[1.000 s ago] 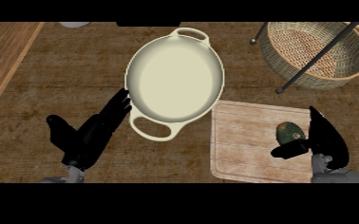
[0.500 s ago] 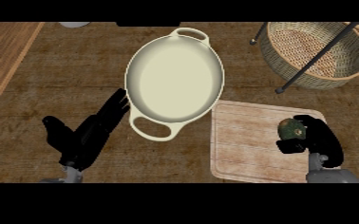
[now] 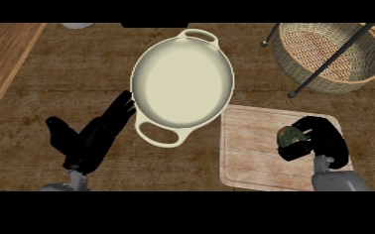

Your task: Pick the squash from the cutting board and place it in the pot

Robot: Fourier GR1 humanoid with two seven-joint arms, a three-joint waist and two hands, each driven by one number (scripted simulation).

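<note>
Wooden strip (image 3: 18, 54): seen along the far left edge of the counter, paler than the rest.

Counter (image 3: 66, 89): dark brown wood grain, on which all items listed below are set.

Pale round object (image 3: 77, 26): cut off by the upper edge at the left; its nature cannot be told.

Left hand (image 3: 92, 139): found at lower left, fingers held straight and close together, thumb set apart to the left. Nothing is held. The fingertips lie just beside the left rim of the pot; whether they touch it cannot be told.

Pot (image 3: 183, 82): cream-coloured, oval, with a loop handle at the far end and another at the near end. It is placed in the middle of the counter, between the left hand and the cutting board. Nothing is seen inside it.

Cutting board (image 3: 253, 148): light wood, rectangular, located at lower right, its upper left corner just beside the pot.

Squash (image 3: 290, 135): dark green, positioned over the right part of the cutting board, well apart from the pot.

Right hand (image 3: 316, 141): fingers are curled round the squash from its right side, so that part of it is hidden.

Wicker basket (image 3: 326, 54): placed at upper right, crossed by dark metal legs (image 3: 330, 62).
</note>
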